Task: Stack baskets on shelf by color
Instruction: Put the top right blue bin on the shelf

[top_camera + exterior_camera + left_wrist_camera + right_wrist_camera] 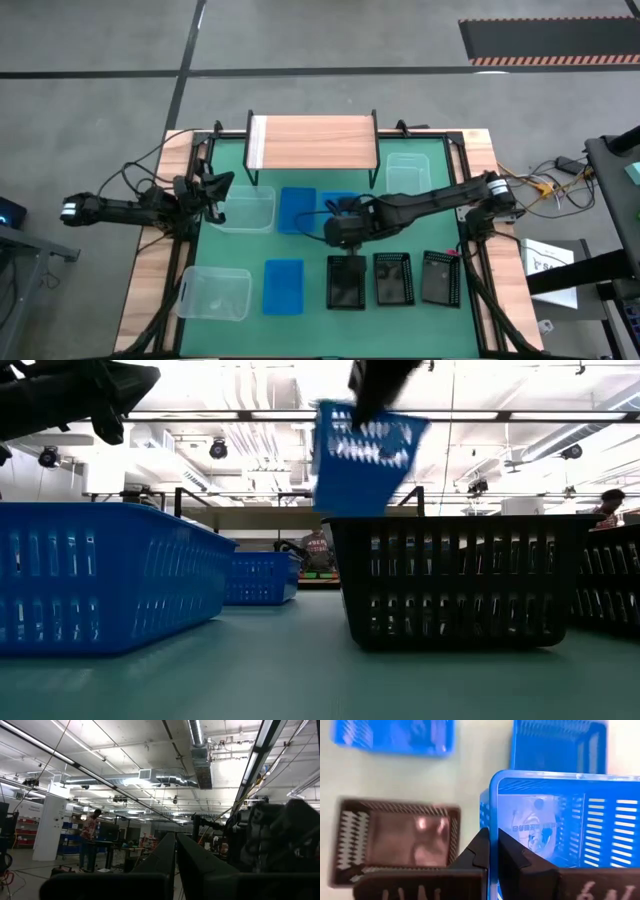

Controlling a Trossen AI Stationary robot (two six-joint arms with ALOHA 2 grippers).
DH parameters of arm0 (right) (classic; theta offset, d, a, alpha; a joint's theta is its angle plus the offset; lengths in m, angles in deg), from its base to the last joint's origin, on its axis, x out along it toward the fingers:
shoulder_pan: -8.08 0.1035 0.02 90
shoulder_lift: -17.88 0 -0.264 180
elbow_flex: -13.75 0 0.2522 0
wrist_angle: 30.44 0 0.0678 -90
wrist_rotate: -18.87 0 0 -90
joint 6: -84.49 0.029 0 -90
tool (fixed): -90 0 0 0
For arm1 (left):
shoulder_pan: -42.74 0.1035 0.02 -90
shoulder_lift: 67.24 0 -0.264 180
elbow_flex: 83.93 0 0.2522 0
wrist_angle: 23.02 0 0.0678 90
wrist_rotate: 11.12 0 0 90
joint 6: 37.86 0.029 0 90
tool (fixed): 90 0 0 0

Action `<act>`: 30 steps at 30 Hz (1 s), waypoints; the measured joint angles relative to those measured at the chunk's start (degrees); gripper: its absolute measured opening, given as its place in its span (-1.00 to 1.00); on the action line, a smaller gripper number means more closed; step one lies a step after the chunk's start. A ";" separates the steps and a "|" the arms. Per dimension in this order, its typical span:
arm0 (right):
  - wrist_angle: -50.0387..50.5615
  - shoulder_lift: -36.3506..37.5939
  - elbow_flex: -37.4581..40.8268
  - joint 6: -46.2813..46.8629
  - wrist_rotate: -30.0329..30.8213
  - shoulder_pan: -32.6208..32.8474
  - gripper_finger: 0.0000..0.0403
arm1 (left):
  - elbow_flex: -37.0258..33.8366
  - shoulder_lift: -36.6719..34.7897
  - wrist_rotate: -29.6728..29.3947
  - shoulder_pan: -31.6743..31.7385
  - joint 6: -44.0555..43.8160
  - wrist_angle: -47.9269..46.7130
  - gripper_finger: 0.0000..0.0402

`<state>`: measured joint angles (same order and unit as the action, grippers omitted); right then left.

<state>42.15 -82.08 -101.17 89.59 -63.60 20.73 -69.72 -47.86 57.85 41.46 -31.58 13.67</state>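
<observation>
The right pincer (pixel 492 851) is clamped down tight on the rim of a blue basket (pixel 555 835), one finger on each side of the thin wall, so it's a narrow pinch holding the basket. From the low camera that blue basket (pixel 362 452) hangs in the air, tilted, clear of the green tabletop (pixel 300 670) and above the black basket (pixel 455 580) nearest the camera. From overhead the right pincer (pixel 345 228) sits in front of the shelf (pixel 312 142), roughly below the shelf's right half, and only a sliver of the held basket (pixel 338 202) peeks out from under the arm, so I can't call its long axis from there.

The shelf runs long side left to right at the back of the tabletop. Another blue basket (pixel 297 210) lies just in front of the shelf with its long axis pointing away from the shelf, and a third blue one (pixel 284 286) lies farther out from the shelf, same orientation. Three black baskets (pixel 392 278) line up in a row well in front of the shelf's right end, long axes also pointing at the shelf.

The left pincer (pixel 218 186) waits near the shelf's left end, over the tabletop edge, fingers pressed together with nothing in them.
</observation>
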 joint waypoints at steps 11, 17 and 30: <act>-1.99 -0.15 -11.00 -11.60 11.62 -2.56 -0.96 | 0.00 0.00 0.01 0.01 -0.04 -0.02 -0.99; -6.29 -0.69 -10.84 -16.15 11.96 -9.38 -0.96 | 0.00 0.09 0.00 0.00 -0.07 -0.02 -0.99; -10.68 -8.30 -10.89 -20.12 8.50 -23.98 -0.96 | 0.00 0.04 0.01 0.04 0.02 0.00 -0.99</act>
<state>31.47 -90.38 -112.06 69.46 -55.10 -3.25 -69.72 -47.82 57.85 41.50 -31.56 13.67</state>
